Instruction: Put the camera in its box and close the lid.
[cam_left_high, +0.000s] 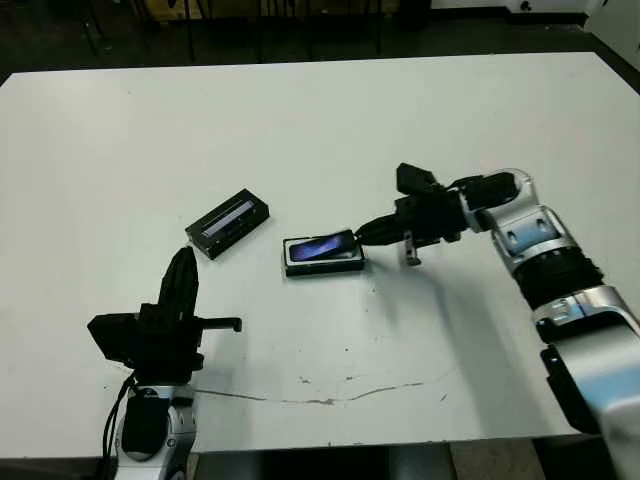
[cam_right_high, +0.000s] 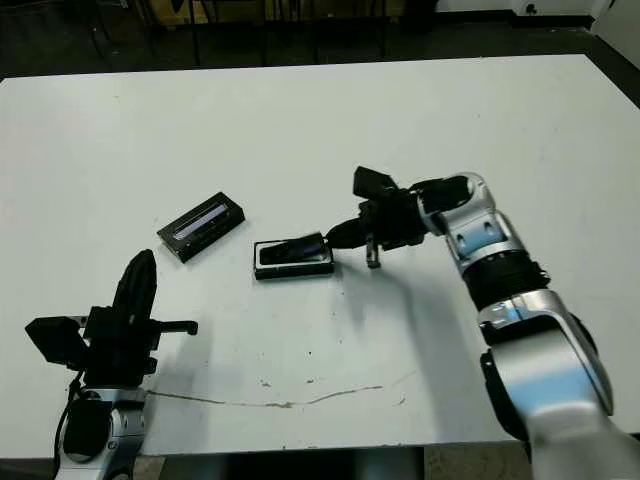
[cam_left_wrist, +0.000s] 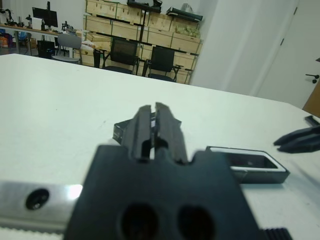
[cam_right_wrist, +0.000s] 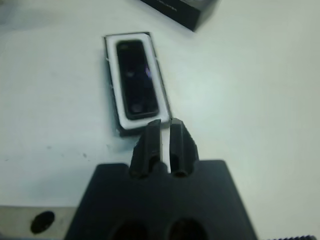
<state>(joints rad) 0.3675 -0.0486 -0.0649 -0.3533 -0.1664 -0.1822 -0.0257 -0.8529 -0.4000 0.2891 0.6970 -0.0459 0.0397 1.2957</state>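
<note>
The camera (cam_left_high: 322, 246), a slim black bar with a bluish glint, lies inside the box (cam_left_high: 326, 268), a shallow black tray with a white lining (cam_right_wrist: 112, 75), at the table's middle. The lid (cam_left_high: 228, 223), black with a pale strip, lies flat on the table just left of the box, apart from it. My right gripper (cam_left_high: 358, 232) is shut on nothing, its tips just at the box's right end. My left gripper (cam_left_high: 184, 256) is shut and holds nothing, near the front left edge; it points toward the lid (cam_left_wrist: 120, 131), well short of it.
A thin dark crack line (cam_left_high: 330, 395) runs across the white table near its front edge. Chairs and wooden crates (cam_left_wrist: 145, 35) stand far beyond the table.
</note>
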